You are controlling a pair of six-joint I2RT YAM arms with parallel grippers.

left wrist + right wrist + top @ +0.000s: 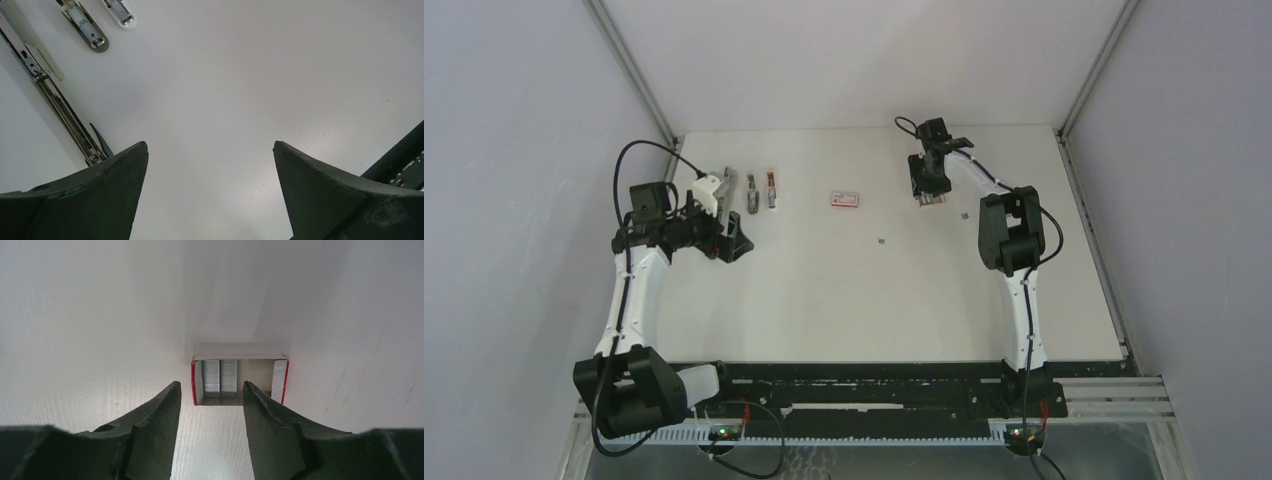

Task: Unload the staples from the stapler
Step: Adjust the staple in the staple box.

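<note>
Staples (220, 378) lie in box (280, 382), lengthwise toward right tool (211, 385).

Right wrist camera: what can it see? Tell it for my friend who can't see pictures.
A small open red-and-white box with two grey rows of staples inside lies on a white table. The dark claw points at it, jaws apart, holding nothing.

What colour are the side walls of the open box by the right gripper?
Red outside, pale inside; the box shows best in the right wrist view.
</note>
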